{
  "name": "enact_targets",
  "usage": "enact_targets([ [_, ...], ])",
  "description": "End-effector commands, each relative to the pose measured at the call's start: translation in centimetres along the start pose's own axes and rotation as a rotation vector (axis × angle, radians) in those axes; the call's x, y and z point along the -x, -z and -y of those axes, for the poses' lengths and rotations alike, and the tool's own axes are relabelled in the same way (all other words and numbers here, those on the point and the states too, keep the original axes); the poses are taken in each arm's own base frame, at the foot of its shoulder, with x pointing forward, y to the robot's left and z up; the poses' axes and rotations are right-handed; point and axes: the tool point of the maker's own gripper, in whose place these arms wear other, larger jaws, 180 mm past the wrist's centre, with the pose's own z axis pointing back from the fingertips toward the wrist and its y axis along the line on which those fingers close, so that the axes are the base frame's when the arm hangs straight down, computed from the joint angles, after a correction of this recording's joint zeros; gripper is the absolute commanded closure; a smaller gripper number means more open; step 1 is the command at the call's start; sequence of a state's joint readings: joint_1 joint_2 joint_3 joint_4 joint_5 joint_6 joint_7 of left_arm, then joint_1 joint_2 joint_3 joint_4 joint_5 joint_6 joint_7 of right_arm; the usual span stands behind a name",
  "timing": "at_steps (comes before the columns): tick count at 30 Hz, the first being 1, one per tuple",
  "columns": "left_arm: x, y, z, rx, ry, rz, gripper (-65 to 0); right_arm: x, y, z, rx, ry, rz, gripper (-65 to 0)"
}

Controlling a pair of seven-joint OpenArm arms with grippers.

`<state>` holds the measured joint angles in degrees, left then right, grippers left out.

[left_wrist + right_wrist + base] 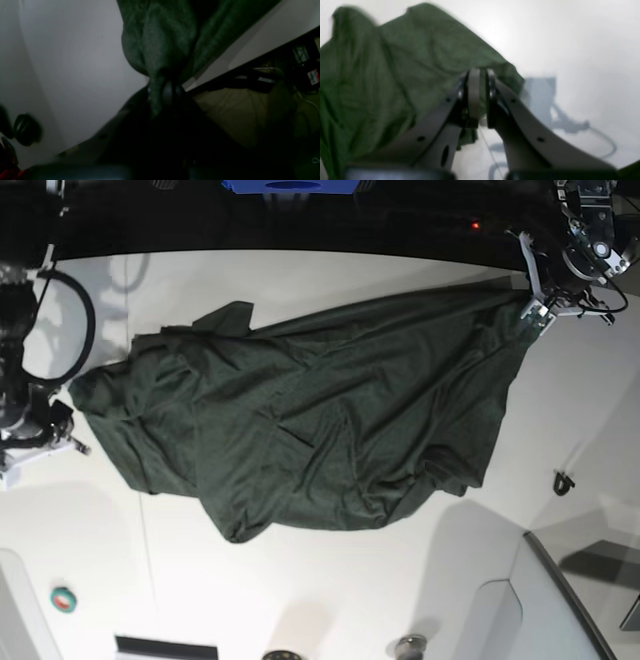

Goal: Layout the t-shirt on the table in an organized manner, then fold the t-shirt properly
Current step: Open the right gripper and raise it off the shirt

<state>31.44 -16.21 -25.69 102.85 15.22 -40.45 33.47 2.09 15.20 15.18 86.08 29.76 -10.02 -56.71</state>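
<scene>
The dark green t-shirt (320, 420) lies crumpled and stretched across the white table (300, 580). At the base view's upper right, my left gripper (535, 308) is shut on a corner of the t-shirt and holds it lifted near the table's far edge. In the left wrist view the t-shirt (160, 37) bunches up out of the left gripper (166, 87). On the left of the base view my right gripper (72, 442) is at the shirt's other end. The right wrist view shows the right gripper (482, 75) with jaws nearly together above the edge of the t-shirt (382, 75).
A green tape roll (63, 598) lies at the front left and a small dark clip (564, 480) at the right. A grey bin (560, 600) fills the front right corner. A black cable loop (70, 320) hangs by the right arm. The dark table edge (300, 240) is close behind the shirt.
</scene>
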Motion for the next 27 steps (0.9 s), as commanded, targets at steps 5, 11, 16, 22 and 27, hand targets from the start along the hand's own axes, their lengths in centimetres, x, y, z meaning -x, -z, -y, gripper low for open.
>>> enact_targets([
  [5,0.6,-0.3,-1.0,-0.051,0.070,-0.051,0.0,1.3,-1.7,0.3,-0.008,-0.054,0.008,-8.9],
  [11,0.5,-0.2,-1.0,-0.054,0.070,-0.048,0.0,10.6,-4.9,-5.1,-0.188,-0.400,-0.029,-41.7],
  [16,0.6,-0.3,-1.0,-0.053,0.070,-0.049,0.0,17.2,-4.4,-9.0,-0.313,-0.492,-0.109,-41.6],
  [22,0.6,-0.3,-1.1,-0.057,0.067,-0.049,0.0,21.1,-1.9,-11.2,-0.302,-0.639,-0.169,-37.8],
  [27,-0.1,-0.3,-0.7,-0.032,0.019,-0.003,0.0,19.5,-2.5,-11.9,-0.223,-0.714,-0.061,-37.7],
])
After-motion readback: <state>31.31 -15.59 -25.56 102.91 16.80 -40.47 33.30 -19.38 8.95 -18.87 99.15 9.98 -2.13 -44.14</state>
